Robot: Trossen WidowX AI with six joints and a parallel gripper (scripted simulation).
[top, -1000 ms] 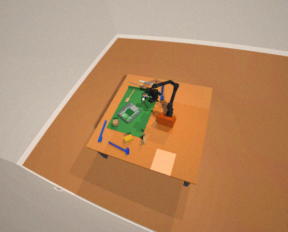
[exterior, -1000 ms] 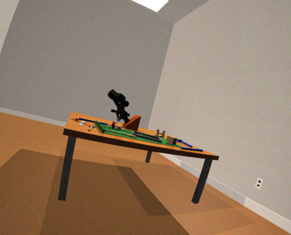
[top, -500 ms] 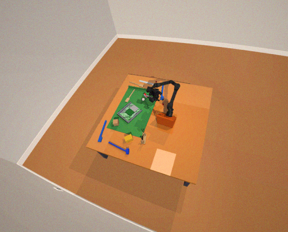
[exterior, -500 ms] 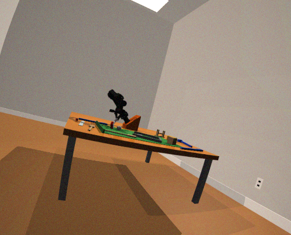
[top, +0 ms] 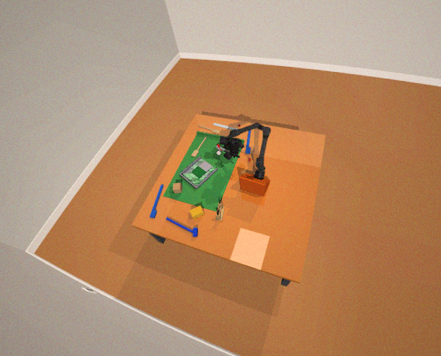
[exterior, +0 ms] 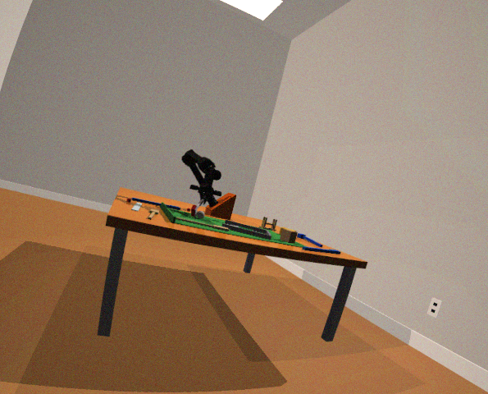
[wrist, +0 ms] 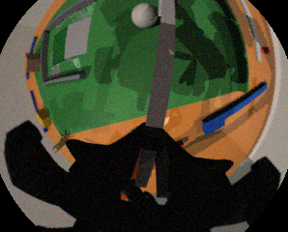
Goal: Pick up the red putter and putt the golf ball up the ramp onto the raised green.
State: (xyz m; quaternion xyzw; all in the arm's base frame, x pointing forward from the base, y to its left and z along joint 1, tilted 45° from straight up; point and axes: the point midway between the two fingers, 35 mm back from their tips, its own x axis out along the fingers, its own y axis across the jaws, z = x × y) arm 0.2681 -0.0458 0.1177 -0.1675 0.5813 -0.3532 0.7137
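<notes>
The gripper (wrist: 151,177) is clenched on the grey shaft of the red putter (wrist: 161,58), which reaches away from it to a red head lying just beside the golf ball (wrist: 144,14); whether head and ball touch cannot be told. Taking the ball as the landmark, the putter head sits on its far-right side in the wrist view and the raised green (top: 199,171) with its grey ramp frame lies well to the ball's left, across the green mat (top: 181,190). The likely failure is a glancing stroke: the head looks offset from the line between ball and ramp, so a push could send the ball off past the frame, or too softly to climb. The slim shaft could also twist in the jaws on impact. Only the wrist view shows the head-to-ball spacing; it and the top view both show the ramp's bearing from the ball.
</notes>
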